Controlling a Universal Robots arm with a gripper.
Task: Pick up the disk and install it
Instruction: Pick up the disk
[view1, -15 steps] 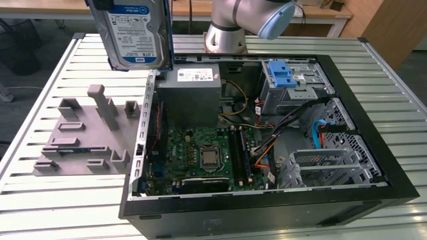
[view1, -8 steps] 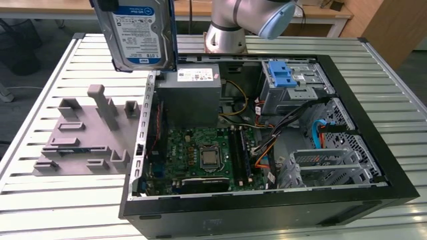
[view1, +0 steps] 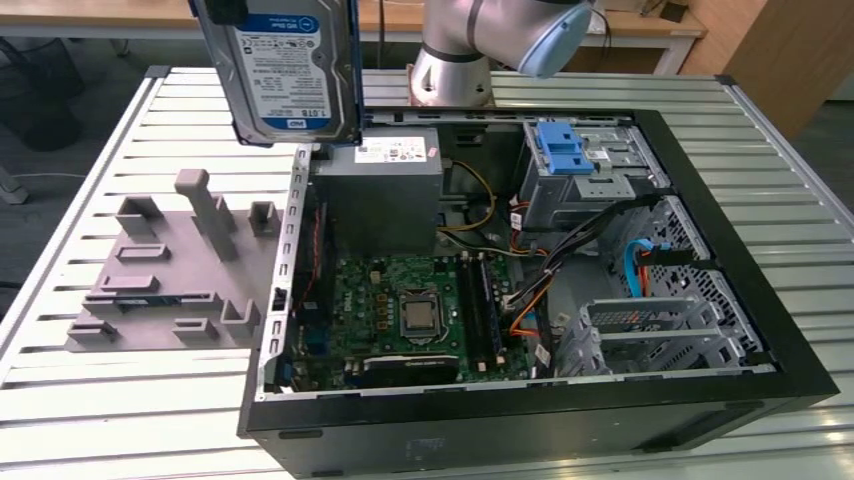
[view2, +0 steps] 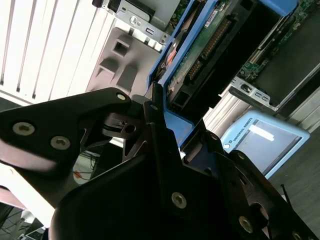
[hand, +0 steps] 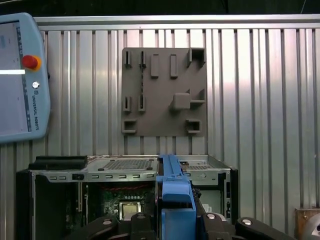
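The disk, a silver drive with a blue-and-white label in a blue carrier, hangs upright in the air at the exterior view's top left, above the left wall of the open computer case. In the second wrist view my gripper is shut on the carrier's blue edge, and the disk's green circuit side faces the camera. The first wrist view looks down along the disk's blue carrier edge, which sits between my black fingers.
The open computer case lies on a slatted metal table. Inside are a grey power supply box, the motherboard and a drive bay with a blue latch. A grey fixture plate lies left of the case. A teach pendant rests beside it.
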